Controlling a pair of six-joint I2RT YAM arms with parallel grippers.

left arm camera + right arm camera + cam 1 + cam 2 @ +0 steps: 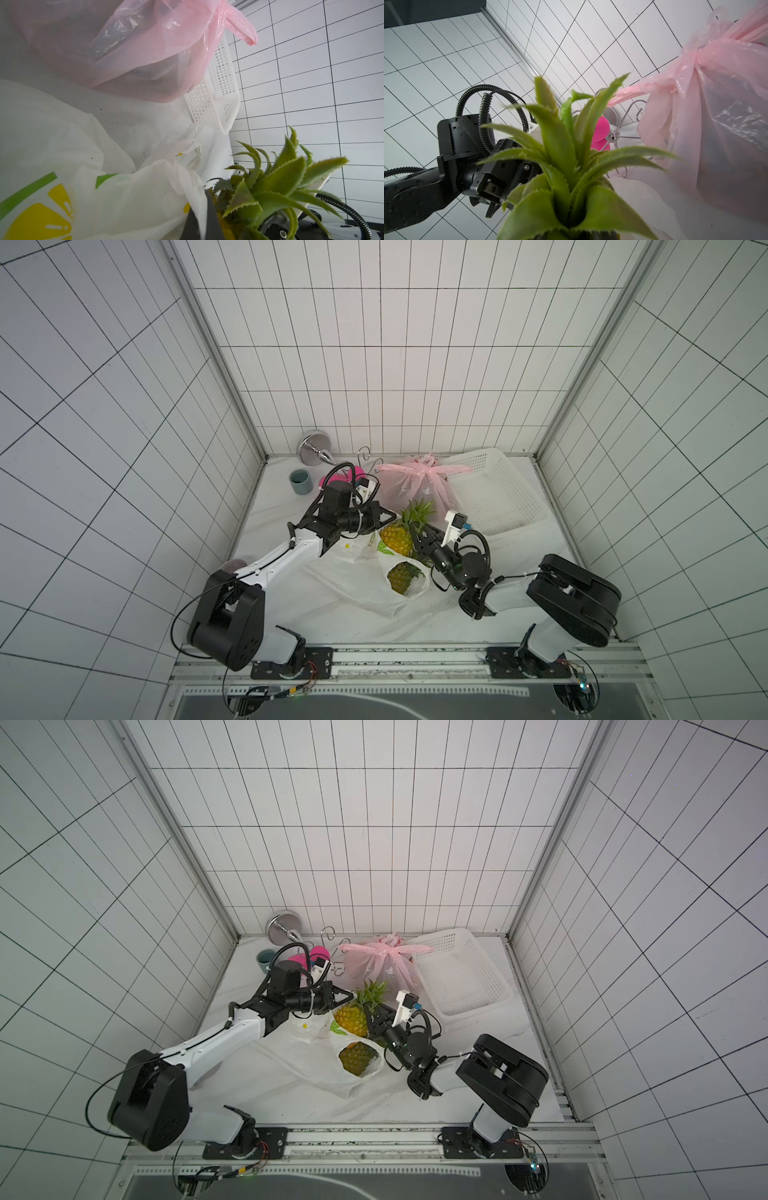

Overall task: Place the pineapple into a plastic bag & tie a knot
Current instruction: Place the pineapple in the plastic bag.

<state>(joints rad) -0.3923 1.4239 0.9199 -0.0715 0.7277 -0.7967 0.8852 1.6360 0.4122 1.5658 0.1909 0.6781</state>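
Left gripper [390, 516]: jaws together, clamped on the upper edge of the bag [357, 580]. The left wrist view confirms this, with white film pinched between the dark fingers [212, 220]. The rest of the bag lies crumpled on the table [365, 626], printed in yellow and green, with its mouth facing the right arm.

Right gripper [420, 536]: jaws closed on the pineapple [395, 537], at the side of the fruit near the base of the crown. The right wrist view looks straight up the crown [562, 166], which fills the lower middle of that picture.

Pineapple: it sits between the two grippers, just beside the pinched bag edge and outside the bag. The crown points toward the pink bag [409, 485]. Whether the fruit clears the table cannot be told.

Second pineapple [401, 580]: it lies inside the bag and is visible through the open mouth, near the right gripper's wrist.

Surroundings: the pink bag stands knotted at the back, touching the basket [494, 497] on its right. A cup [301, 482] stands at the back left, well apart from the bag.
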